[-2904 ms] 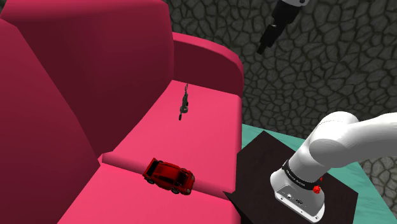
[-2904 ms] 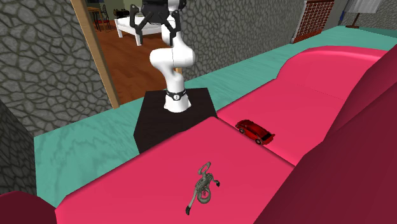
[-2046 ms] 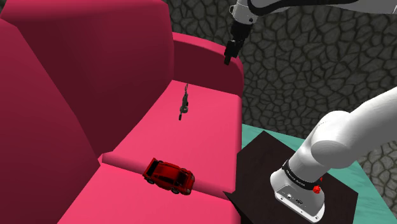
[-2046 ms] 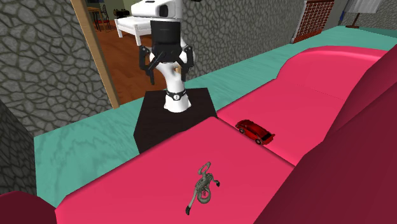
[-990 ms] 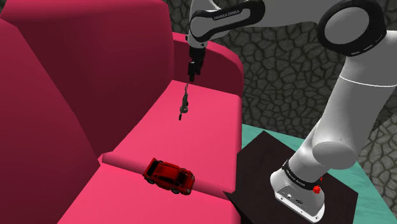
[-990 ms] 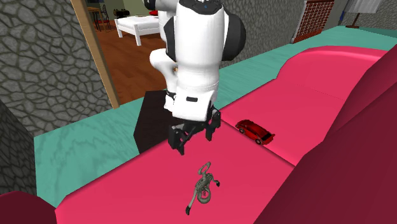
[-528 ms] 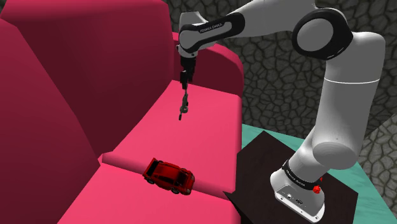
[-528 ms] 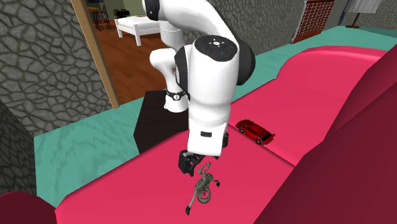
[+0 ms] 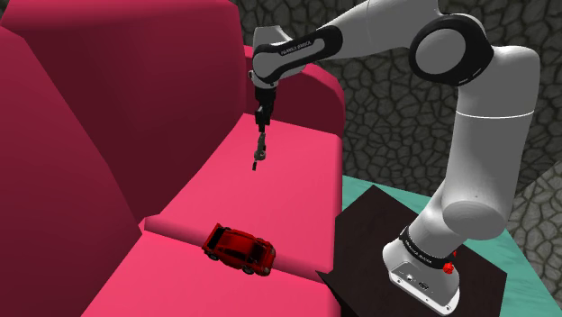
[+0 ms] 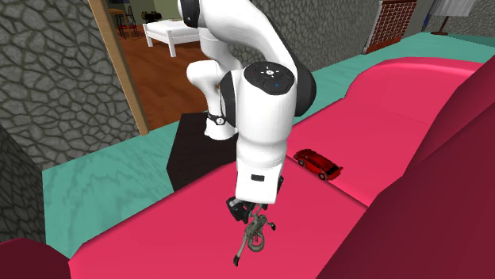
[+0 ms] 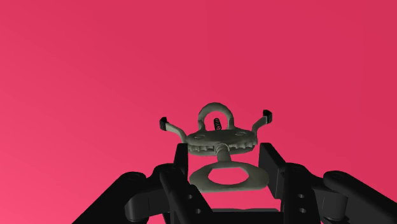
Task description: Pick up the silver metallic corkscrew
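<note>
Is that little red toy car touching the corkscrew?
No, the red toy car sits well apart from the corkscrew on the sofa.

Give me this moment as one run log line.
gripper closed on corkscrew | corkscrew lying on pink sofa seat | not lifted

shoulder cam sits beside my stand (image 9: 358,241), lower right of frame, looking down along the sofa (image 9: 297,194). second cam faces me across the same seat. wrist cam close above it.

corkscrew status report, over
Gripper closed on corkscrew at its handle end. Lying flat on pink sofa seat, not lifted. Red toy car well clear.
</note>
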### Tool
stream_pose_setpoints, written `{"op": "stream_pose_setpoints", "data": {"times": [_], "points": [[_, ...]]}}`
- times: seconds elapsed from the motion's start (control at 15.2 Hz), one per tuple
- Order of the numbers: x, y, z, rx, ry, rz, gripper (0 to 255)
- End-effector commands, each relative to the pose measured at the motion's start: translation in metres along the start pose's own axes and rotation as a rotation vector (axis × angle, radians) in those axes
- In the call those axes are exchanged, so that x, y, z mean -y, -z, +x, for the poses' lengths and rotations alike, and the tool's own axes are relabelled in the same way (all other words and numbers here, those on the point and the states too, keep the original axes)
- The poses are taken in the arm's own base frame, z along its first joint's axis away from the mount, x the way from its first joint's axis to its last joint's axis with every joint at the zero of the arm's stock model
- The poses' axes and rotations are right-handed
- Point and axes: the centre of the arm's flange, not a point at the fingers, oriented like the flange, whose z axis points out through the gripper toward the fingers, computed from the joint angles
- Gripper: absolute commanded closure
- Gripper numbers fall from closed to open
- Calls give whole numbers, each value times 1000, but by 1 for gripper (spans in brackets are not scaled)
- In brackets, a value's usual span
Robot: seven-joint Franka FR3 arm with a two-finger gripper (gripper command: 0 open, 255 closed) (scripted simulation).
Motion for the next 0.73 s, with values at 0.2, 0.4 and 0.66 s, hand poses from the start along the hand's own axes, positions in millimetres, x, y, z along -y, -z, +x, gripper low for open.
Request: {"op": "stream_pose_setpoints", "data": {"times": [0.2, 0.4, 0.66], "points": [[-1, -1, 0, 2, -1, 0, 255], [-1, -2, -1, 2, -1, 0, 255], [-1, 19, -2, 2, -1, 0, 255]]}}
